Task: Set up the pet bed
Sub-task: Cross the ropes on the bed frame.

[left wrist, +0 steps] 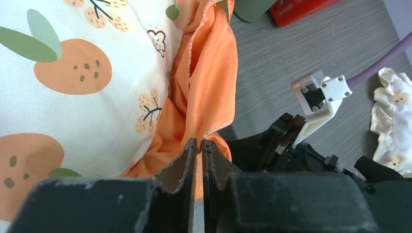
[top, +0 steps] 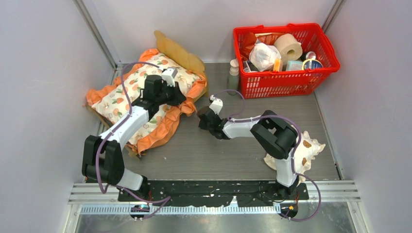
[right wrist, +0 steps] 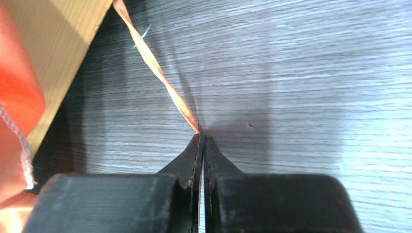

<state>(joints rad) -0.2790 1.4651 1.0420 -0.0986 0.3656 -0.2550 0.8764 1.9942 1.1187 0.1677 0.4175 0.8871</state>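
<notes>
The pet bed's light-wood wavy headboard (top: 177, 51) shows behind the cream orange-print cushion (top: 145, 94), which lies over the frame. A wooden edge of the bed (right wrist: 53, 48) appears in the right wrist view. My left gripper (left wrist: 199, 141) is shut on the cushion's orange ruffle (left wrist: 209, 87) at the cushion's right edge (top: 186, 103). My right gripper (right wrist: 200, 136) is shut on the end of a thin twisted orange ribbon (right wrist: 155, 68) that runs up to the bed's corner. It sits low over the table just right of the cushion (top: 203, 116).
A red basket (top: 284, 53) full of items stands at the back right, with two small bottles (top: 234, 73) at its left side. The small frilled pillow with brown spots (top: 306, 145) lies behind my right arm. Walls close in the table on both sides.
</notes>
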